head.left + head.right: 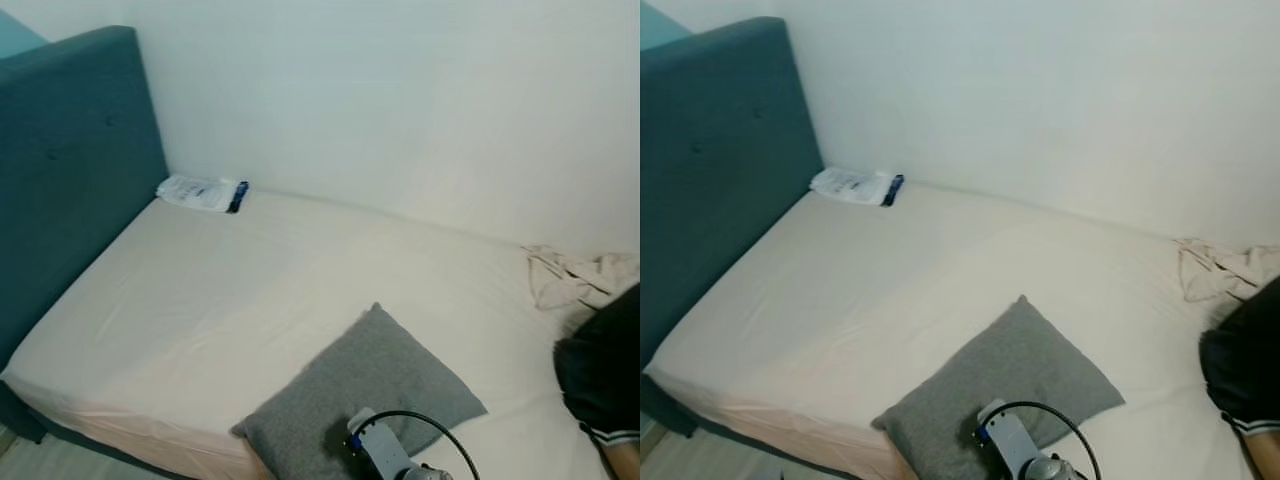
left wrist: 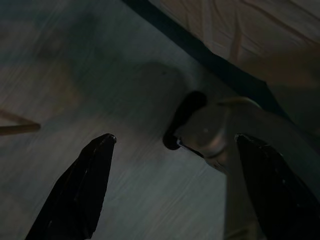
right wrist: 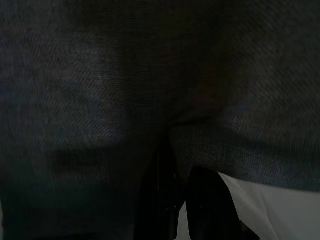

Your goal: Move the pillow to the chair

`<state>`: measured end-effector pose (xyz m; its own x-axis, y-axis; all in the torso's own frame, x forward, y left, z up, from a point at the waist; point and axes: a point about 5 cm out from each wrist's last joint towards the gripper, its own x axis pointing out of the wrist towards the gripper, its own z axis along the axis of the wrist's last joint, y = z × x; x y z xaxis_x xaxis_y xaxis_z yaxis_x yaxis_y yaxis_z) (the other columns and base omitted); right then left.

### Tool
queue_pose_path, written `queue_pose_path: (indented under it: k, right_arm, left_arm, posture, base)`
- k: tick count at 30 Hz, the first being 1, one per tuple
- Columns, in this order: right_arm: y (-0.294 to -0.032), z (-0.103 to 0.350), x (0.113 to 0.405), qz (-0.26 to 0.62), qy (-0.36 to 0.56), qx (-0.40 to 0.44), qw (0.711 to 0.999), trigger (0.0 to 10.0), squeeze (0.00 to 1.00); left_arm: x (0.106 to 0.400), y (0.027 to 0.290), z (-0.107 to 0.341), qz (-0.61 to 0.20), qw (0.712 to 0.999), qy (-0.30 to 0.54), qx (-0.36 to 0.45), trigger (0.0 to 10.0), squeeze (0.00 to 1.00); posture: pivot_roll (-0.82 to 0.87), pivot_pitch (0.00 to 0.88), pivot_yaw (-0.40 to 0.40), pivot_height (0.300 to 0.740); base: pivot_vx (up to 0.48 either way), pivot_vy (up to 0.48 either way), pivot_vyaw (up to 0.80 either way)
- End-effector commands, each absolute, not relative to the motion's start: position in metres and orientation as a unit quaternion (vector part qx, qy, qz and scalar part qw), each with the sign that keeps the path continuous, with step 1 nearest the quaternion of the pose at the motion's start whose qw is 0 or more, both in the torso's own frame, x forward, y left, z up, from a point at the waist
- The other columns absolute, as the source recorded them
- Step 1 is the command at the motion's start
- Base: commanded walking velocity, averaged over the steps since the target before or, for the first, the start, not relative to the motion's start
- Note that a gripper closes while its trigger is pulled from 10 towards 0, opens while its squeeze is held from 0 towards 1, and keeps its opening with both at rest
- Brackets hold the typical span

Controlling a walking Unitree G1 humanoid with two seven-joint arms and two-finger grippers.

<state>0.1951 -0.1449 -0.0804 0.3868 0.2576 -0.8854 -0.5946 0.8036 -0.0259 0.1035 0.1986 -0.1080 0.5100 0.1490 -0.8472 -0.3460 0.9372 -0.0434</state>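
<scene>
A grey pillow lies on the cream bed, at its near edge. My right wrist with its black cable sits low over the pillow's near corner. In the right wrist view the grey fabric is pressed right up to the camera, and my right gripper has its two dark fingers close together, pinching a fold of the pillow. My left gripper hangs open over the grey floor beside the bed's dark base, holding nothing.
A teal padded headboard stands at the bed's left end, with a white packet beside it against the wall. A crumpled pale cloth lies at the far right. A person's dark sleeve reaches in at the right edge.
</scene>
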Motion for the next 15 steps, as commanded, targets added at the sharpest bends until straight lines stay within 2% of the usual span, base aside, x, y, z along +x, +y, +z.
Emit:
queue_pose_path:
  k: [1,15]
  right_arm:
    - [-0.1486,-0.0839,0.1881,0.270,0.503,-0.185,0.800,10.0,0.00]
    - [-0.1438,-0.0818,0.1916,0.276,0.491,-0.175,0.808,10.0,0.00]
  left_arm:
    - [0.1009,0.1939,-0.1096,0.138,0.859,0.482,-0.106,10.0,0.00]
    - [0.1002,0.1931,-0.1099,0.127,0.858,0.481,-0.126,10.0,0.00]
  posture:
    - [0.06,0.056,-0.103,0.740]
    - [0.08,0.044,-0.109,0.740]
  base:
    - [0.000,0.000,0.77]
    - [0.000,0.000,0.77]
